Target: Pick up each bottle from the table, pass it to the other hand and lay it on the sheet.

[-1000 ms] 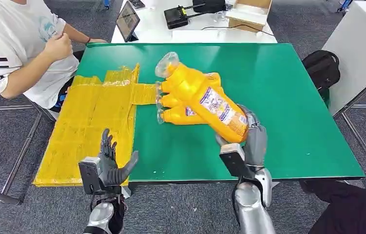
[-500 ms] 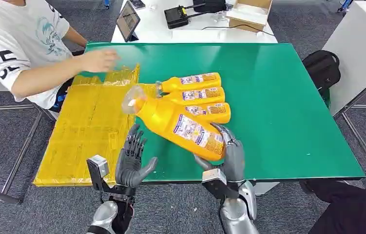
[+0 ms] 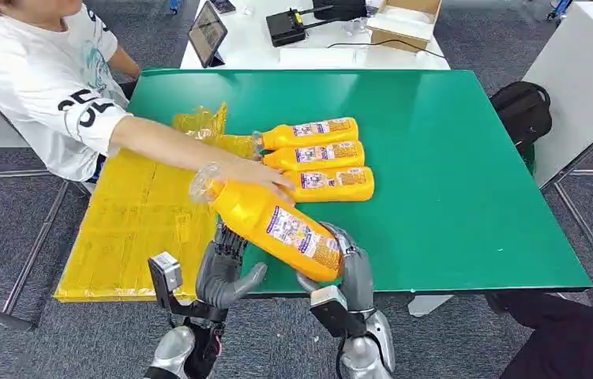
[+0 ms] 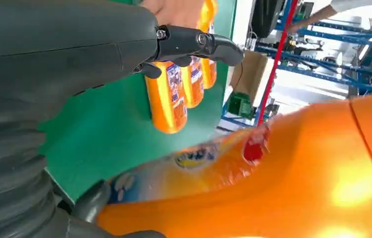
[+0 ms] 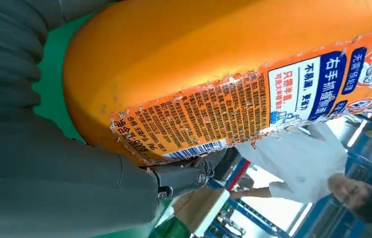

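The right hand [image 3: 346, 264] held the orange bottle [image 3: 273, 225] by its base, neck pointing to ten o'clock; the left hand [image 3: 222, 268] waited beneath, fingers spread, holding nothing.

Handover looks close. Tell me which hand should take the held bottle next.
Left. The right hand grips the held bottle at its base, and the left hand waits open right beside it, on the yellow sheet's side.
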